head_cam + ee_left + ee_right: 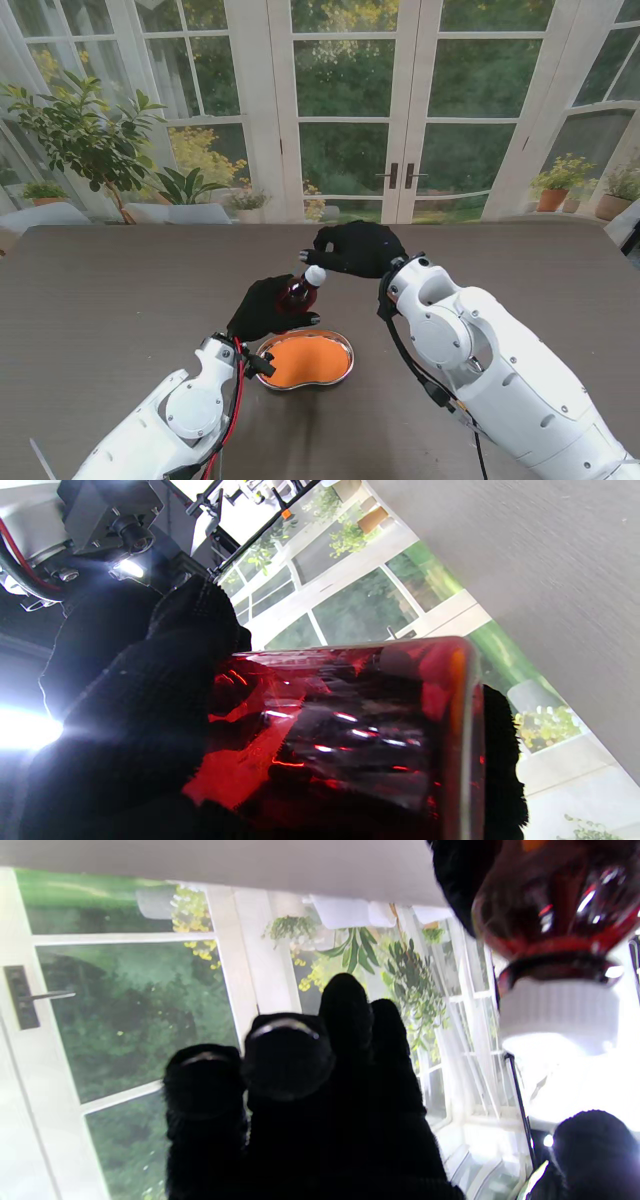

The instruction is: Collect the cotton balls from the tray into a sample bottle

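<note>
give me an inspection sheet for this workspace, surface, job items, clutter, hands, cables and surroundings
Surface: dark wood-grain table.
Job's things: red sample bottle with white cap on, held off the table; kidney-shaped tray with orange inside; no cotton balls made out.
Clutter: nothing seen.
Hands: left hand closed around the bottle; right hand by the cap, grip unclear.
Cables: red and black cables along the left arm; black cable at the right arm.
Surroundings: glass doors, potted plants, garden outside.
</note>
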`<state>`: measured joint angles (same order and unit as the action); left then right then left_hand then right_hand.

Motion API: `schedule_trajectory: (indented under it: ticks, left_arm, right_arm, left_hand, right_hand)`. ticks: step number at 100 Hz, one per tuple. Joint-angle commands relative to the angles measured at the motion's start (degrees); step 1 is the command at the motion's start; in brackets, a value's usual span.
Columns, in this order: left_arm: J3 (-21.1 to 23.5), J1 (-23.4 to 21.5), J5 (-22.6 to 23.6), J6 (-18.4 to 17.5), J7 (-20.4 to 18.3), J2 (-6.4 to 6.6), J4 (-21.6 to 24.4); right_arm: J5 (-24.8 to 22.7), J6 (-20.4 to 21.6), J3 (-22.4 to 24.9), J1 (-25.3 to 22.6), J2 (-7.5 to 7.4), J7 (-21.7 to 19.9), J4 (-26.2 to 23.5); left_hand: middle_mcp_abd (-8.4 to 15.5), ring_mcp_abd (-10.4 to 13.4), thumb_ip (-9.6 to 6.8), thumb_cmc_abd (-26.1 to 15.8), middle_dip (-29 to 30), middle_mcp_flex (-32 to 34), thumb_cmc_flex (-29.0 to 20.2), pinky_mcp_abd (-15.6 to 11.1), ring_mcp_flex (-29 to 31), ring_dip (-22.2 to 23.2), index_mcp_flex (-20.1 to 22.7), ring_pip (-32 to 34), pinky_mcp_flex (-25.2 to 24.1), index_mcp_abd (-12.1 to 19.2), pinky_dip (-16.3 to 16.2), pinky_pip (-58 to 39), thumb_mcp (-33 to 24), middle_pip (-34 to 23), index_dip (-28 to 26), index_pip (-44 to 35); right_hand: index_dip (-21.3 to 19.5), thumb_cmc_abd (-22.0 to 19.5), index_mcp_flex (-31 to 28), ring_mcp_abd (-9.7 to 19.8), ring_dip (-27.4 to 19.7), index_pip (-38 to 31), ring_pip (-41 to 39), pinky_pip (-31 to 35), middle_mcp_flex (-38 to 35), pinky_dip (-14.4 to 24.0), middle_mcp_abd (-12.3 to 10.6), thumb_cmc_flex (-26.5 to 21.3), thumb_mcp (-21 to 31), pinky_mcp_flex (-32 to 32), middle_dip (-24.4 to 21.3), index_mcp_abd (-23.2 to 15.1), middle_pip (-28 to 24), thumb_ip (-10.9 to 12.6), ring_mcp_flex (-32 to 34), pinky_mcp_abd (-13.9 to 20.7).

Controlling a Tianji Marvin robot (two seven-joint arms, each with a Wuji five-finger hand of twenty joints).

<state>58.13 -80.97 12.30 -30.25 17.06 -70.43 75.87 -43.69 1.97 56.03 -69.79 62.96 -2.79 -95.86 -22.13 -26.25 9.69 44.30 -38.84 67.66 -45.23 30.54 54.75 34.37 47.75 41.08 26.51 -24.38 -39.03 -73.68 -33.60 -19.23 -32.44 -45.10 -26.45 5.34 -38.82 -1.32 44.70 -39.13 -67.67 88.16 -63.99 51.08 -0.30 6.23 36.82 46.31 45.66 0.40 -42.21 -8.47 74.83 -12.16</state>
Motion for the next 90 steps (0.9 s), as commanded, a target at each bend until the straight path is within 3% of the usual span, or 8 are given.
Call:
schedule_trajectory:
  ticks: [1,14,20,33,49,65,76,90]
  left_arm:
    - [0.2,-0.2,-0.2,0.2,-1.1,-0.15,0.5]
    - [0.2,-0.3,-0.1,0.3,-1.2,-0.10,0.6]
    - [0.3,-0.4,-0.1,0.4,-1.3,-0.07,0.6]
    - [0.3,-0.5,-0.2,0.5,-1.4,-0.02,0.8]
    - [0.4,-0.6,-0.2,0.6,-1.6,0.06,0.8]
    - [0.5,-0.7,-0.2,0.6,-1.7,0.11,0.9]
    - [0.5,-0.8,-0.1,0.7,-1.8,0.14,1.0]
    - [0.6,-0.9,-0.1,0.8,-1.8,0.18,1.1]
  right_arm:
    - [0.6,-0.1,0.9,-0.7,0.50,1.2,-0.3]
    - [2.4,1.5,3.0,-1.5,0.80,2.6,-0.3]
    - [3.4,2.7,4.0,-1.8,0.64,1.7,-0.7]
    - [5.7,5.8,5.5,-1.9,0.47,0.5,-0.6]
    - [7.3,8.7,6.3,-1.7,-0.05,-2.2,-0.6]
    - [7.2,10.3,5.8,-1.2,-0.08,-2.0,0.1]
    - [7.1,11.2,5.1,-0.9,-0.12,-2.1,0.5]
    - [7.4,11.9,4.3,-0.3,-0.22,-2.8,0.9]
  left_hand:
    - [5.8,-0.7,-0.67,-12.5,0.2,3.4,-8.9,-1.7,0.0,0.6,6.9,1.0,-2.2,13.6,0.1,-0.1,-8.4,-0.3,-1.0,-4.4]
    - [5.7,-0.7,-0.67,-12.5,0.2,3.4,-8.9,-1.7,0.1,0.6,7.0,1.0,-2.2,13.5,0.1,-0.1,-8.4,-0.2,-1.0,-4.4]
    - [5.8,-0.8,-0.67,-12.5,0.2,3.4,-8.9,-1.6,0.0,0.6,6.9,1.0,-2.2,13.5,0.1,-0.1,-8.4,-0.3,-1.0,-4.3]
    - [5.7,-0.9,-0.68,-12.5,0.2,3.4,-9.0,-1.5,0.0,0.6,7.0,1.0,-2.3,13.3,0.0,0.0,-8.4,-0.2,-1.0,-4.4]
    - [5.7,-0.7,-0.66,-12.5,0.2,3.4,-8.9,-1.5,0.0,0.6,7.0,1.0,-2.3,13.4,0.0,-0.1,-8.3,-0.2,-1.1,-4.4]
    - [5.6,-0.9,-0.66,-12.6,0.3,3.3,-9.0,-1.5,-0.1,0.6,6.9,1.0,-2.3,13.4,0.0,-0.1,-8.3,-0.2,-1.1,-4.4]
    - [5.5,-0.9,-0.68,-12.6,0.3,3.3,-9.0,-1.5,-0.1,0.6,6.9,1.0,-2.3,13.4,0.0,-0.1,-8.3,-0.2,-1.1,-4.4]
    - [5.5,-0.9,-0.69,-12.6,0.3,3.3,-9.0,-1.6,0.0,0.6,6.9,1.0,-2.3,13.3,0.0,-0.1,-8.3,-0.2,-1.1,-4.3]
  right_hand:
    - [1.0,2.7,2.9,-0.2,-1.0,-1.6,1.3,-0.1,2.2,0.9,-0.2,-2.5,1.7,-0.7,-0.6,-0.5,-0.8,1.1,0.4,1.2]
    - [1.0,13.4,3.7,1.1,-0.8,-4.0,3.2,-0.5,4.7,0.4,-0.7,-9.2,9.3,-0.9,-1.6,-2.8,-2.5,-0.5,0.4,1.6]
    - [1.0,16.4,4.1,1.8,-0.8,-4.1,4.0,-0.8,6.4,0.3,-0.8,-9.5,13.3,-1.3,-1.1,-3.8,-3.6,-1.2,0.5,2.0]
    - [1.1,27.3,2.2,3.4,0.2,-3.7,3.3,-1.1,7.9,0.2,-1.4,-10.6,25.2,-1.6,0.2,-7.1,-5.9,-2.6,0.6,2.5]
    - [2.4,35.8,2.7,5.1,1.0,-0.4,1.9,-1.5,10.4,0.2,-2.0,-12.9,31.4,-1.9,2.6,-9.6,-8.3,-3.4,-0.1,3.1]
    - [4.0,46.1,1.3,6.3,1.5,0.9,-0.3,-1.2,9.2,0.3,-2.7,-18.1,37.1,-0.9,4.6,-11.7,-10.4,-3.8,0.9,2.9]
    - [4.8,50.0,1.1,6.7,1.9,1.0,-1.5,-0.9,8.5,0.3,-3.3,-21.1,39.0,-0.2,5.4,-12.1,-11.1,-3.9,0.9,2.8]
    - [5.3,51.1,0.9,6.8,2.1,0.9,-2.1,-0.8,8.6,0.3,-3.5,-22.0,39.7,-0.1,6.0,-12.6,-11.5,-3.9,0.9,2.7]
